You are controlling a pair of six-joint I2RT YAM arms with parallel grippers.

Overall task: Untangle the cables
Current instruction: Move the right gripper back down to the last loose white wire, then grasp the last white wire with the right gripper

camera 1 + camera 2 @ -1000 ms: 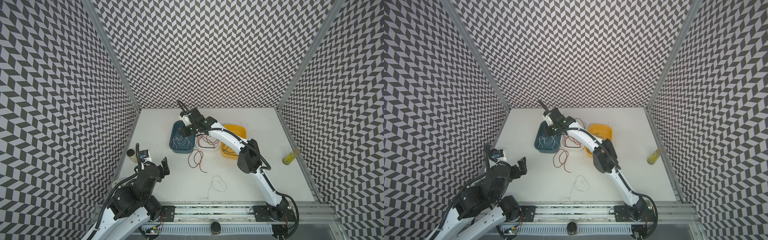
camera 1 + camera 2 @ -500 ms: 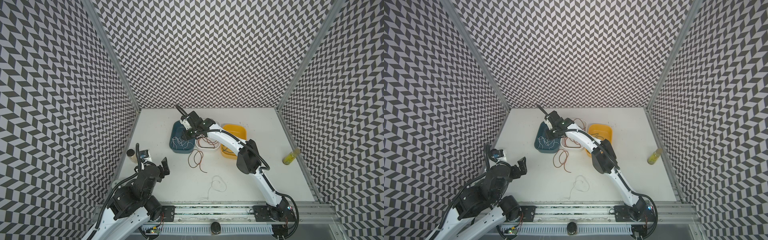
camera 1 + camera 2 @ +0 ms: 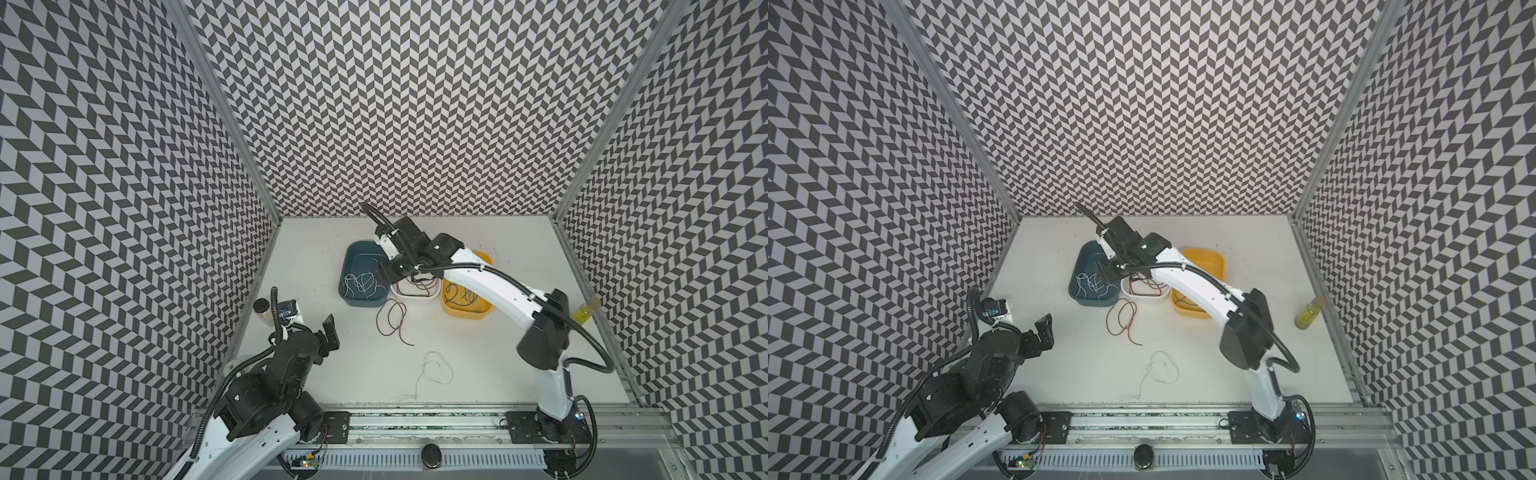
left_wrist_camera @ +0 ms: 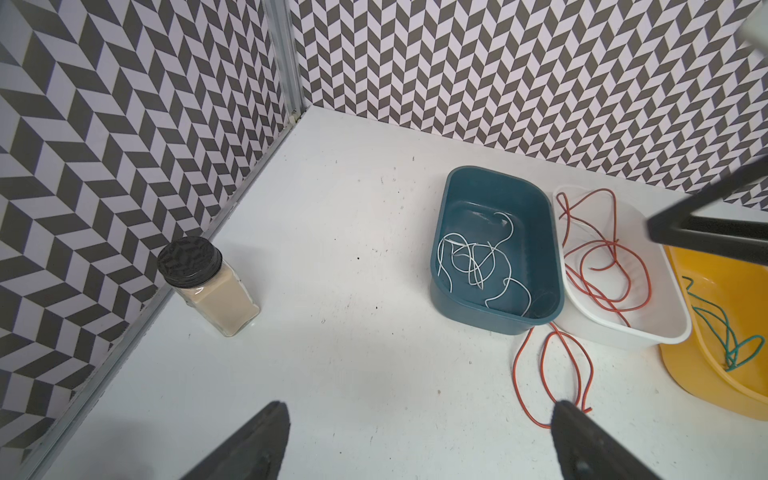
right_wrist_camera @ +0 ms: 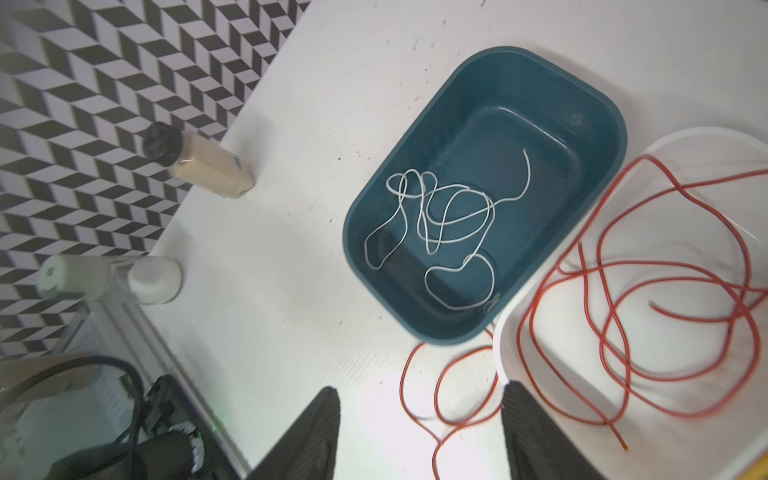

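In both top views the right gripper (image 3: 384,272) hangs over where the blue tub (image 3: 361,302) meets the white tub (image 3: 415,300). The left gripper (image 3: 329,330) sits toward the front left of the table. White cable (image 3: 360,283) is in the blue tub, red cable (image 3: 419,286) in the white one. Red loops (image 3: 392,320) lie on the table (image 3: 498,374) just in front, with a loose white cable (image 3: 434,370) nearer the front.

Left wrist view: left gripper (image 4: 419,415) is gaping wide with nothing in it, and the green cable (image 4: 731,336) is in the yellow tub (image 4: 706,386).

Right wrist view: right gripper (image 5: 422,392) is partly spread, empty, above the red loops.

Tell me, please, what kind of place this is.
Most likely a robot test cell in a laboratory: chevron-patterned walls enclose a white table, two robot arms are fixed to a metal rail at its front, and plastic tubs hold thin cables.
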